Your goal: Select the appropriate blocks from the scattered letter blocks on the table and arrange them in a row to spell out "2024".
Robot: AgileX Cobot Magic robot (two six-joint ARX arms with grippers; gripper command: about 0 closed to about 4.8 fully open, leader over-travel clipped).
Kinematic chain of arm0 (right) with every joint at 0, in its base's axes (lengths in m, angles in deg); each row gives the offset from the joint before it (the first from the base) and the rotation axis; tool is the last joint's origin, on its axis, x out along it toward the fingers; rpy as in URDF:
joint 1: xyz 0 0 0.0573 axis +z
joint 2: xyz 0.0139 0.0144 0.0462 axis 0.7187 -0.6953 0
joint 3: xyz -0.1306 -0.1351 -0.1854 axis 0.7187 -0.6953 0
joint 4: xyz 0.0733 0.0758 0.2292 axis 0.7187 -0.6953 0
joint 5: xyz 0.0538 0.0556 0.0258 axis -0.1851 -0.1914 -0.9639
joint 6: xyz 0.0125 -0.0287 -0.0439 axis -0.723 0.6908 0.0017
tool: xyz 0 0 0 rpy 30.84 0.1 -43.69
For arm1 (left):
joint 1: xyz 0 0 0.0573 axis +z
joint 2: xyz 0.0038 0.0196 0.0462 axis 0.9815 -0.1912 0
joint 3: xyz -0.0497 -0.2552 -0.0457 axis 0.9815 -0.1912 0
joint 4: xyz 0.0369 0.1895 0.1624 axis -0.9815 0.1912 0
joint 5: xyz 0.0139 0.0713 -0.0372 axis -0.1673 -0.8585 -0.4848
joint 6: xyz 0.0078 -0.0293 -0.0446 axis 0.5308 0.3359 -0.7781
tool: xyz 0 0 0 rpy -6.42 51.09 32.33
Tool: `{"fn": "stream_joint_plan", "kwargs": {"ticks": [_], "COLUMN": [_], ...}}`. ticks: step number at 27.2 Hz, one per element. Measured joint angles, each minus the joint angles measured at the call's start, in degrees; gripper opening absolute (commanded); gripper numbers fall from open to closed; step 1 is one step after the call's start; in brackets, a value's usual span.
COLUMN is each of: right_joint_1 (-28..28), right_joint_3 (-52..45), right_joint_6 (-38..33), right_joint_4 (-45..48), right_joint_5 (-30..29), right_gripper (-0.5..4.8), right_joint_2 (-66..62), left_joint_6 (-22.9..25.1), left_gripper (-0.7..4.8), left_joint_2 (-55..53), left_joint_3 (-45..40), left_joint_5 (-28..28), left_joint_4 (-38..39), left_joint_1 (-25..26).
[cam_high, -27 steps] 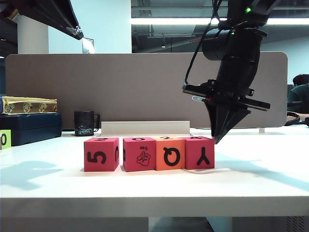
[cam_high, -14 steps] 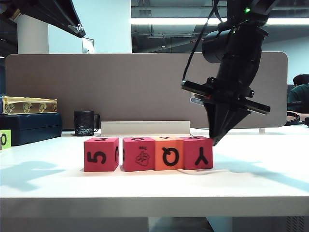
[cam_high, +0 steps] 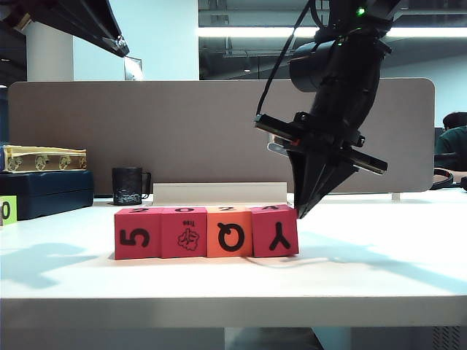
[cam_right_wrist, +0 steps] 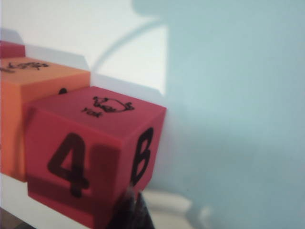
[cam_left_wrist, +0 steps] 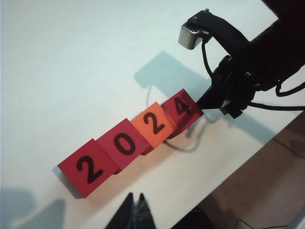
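Observation:
Four blocks stand touching in a row on the white table (cam_high: 379, 255). From the front they show a pink-red 5 (cam_high: 137, 233), a tree drawing (cam_high: 184, 232), an orange Q (cam_high: 229, 231) and a pink-red Y (cam_high: 274, 230). Seen from the left wrist, their tops read 2 (cam_left_wrist: 88, 167), 0 (cam_left_wrist: 125, 143), 2 (cam_left_wrist: 154, 125), 4 (cam_left_wrist: 182, 109). My right gripper (cam_high: 299, 214) is shut, empty and pointing down. Its tip rests against the right end of the 4 block (cam_right_wrist: 90, 152). My left gripper (cam_left_wrist: 135, 210) is shut on nothing, hovering high above the table by the row's other end.
A black mug (cam_high: 130, 186) and a low white ledge (cam_high: 219, 192) stand behind the row, before the grey-brown divider (cam_high: 182, 124). At far left are a dark blue box (cam_high: 44, 191) and a lime-green block marked 0 (cam_high: 7, 210). The table's edge lies close in the left wrist view.
My right gripper has swept left, pushing the Y, Q and tree blocks against the 5 block. The gap has closed and the whole row has slid left.

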Motion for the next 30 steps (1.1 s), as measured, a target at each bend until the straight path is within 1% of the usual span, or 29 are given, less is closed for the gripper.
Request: {"fn": "stream_joint_plan", "kwargs": {"ticks": [4, 8, 13, 14, 17, 19, 21, 23, 29, 30], "right_joint_1": [-0.1, -0.1, -0.1, -0.1, -0.1, -0.1, 0.3, 1.2, 4.6, 6.0], "right_joint_3": [0.0, 0.0, 0.1, 0.1, 0.1, 0.1, 0.1, 0.0, 0.2, 0.2], "right_joint_6": [0.0, 0.2, 2.3, 2.9, 5.3, 5.5, 5.6, 5.9, 6.8, 6.8], "right_joint_4": [0.2, 0.3, 1.4, 1.8, 4.0, 4.4, 4.4, 4.2, 4.9, 5.0], "right_joint_5": [0.8, 6.8, 7.7, 7.7, 7.6, 5.6, 5.1, 5.1, 4.9, 5.2], "right_gripper": [-0.02, -0.02, -0.01, -0.02, -0.02, -0.02, -0.02, -0.02, -0.02, -0.02], "right_joint_2": [0.0, 0.0, 0.9, 1.8, 6.9, 9.4, 10.8, 12.5, 20.6, 22.8], "left_joint_6": [0.0, 0.0, 0.2, 0.2, 1.5, 1.5, 1.5, 1.5, 0.5, -0.3], "left_gripper": [-0.06, -0.06, -0.06, -0.06, -0.06, -0.06, -0.06, -0.06, -0.06, -0.06], "left_joint_2": [0.0, 0.0, 0.6, 1.4, 7.5, 10.9, 12.4, 13.7, 16.8, 17.7], "left_joint_3": [0.0, 0.0, 0.0, -0.1, -0.1, -0.2, -0.7, -2.3, -11.1, -14.2], "left_joint_5": [0.0, 0.0, -0.5, -1.6, -10.1, -14.1, -15.9, -16.4, -17.9, -18.0], "left_joint_4": [0.0, 0.0, 0.2, 0.1, -3.1, -4.7, -5.0, -5.5, -7.4, -8.5], "left_joint_1": [0.0, 0.0, 0.0, 0.0, -0.1, 0.0, 0.0, 0.0, 0.0, 0.0]}}
